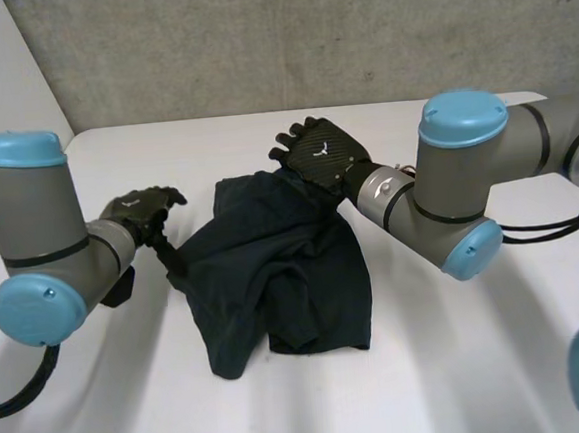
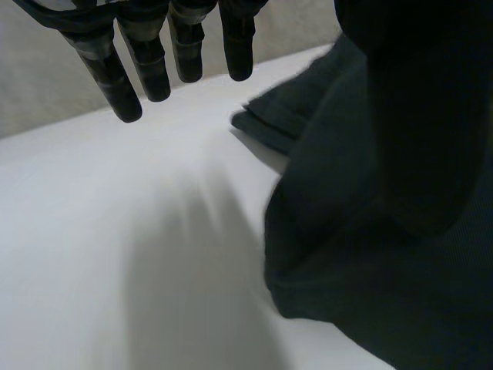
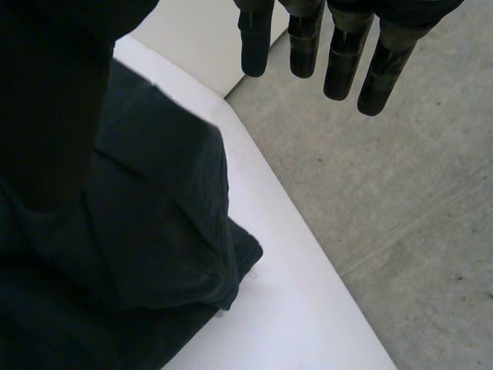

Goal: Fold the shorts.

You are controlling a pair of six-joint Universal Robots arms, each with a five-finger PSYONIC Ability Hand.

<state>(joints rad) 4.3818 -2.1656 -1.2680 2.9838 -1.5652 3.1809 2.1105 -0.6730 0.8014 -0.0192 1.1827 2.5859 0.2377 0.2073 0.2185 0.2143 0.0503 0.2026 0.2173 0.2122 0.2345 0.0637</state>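
Item under inspection: one pair of dark navy shorts (image 1: 283, 267), lying crumpled and partly doubled over itself near the middle of the white worktop (image 1: 462, 363). The heap is uneven, with loose folds and a lower edge turned toward the camera.

Left hand (image 1: 141, 213): positioned just beside the left edge of the shorts, raised off the worktop. The thumb reaches down from the hand to that edge. In the left wrist view its fingers (image 2: 150, 69) are straight and slightly apart with nothing between them, over bare worktop. The cloth (image 2: 370, 231) rises close alongside the hand on the thumb side. The thumb is in front of the cloth.

Right hand (image 1: 320, 152): at the far edge of the shorts, back of the hand upward. In the right wrist view its fingers (image 3: 304, 46) are straight and apart, clear of the cloth, and point toward the grey wall behind the worktop. The shorts (image 3: 139, 231) lie bunched beneath and beside the palm, and the thumb is in front of the cloth.

A grey wall (image 1: 305, 35) stands behind the worktop.
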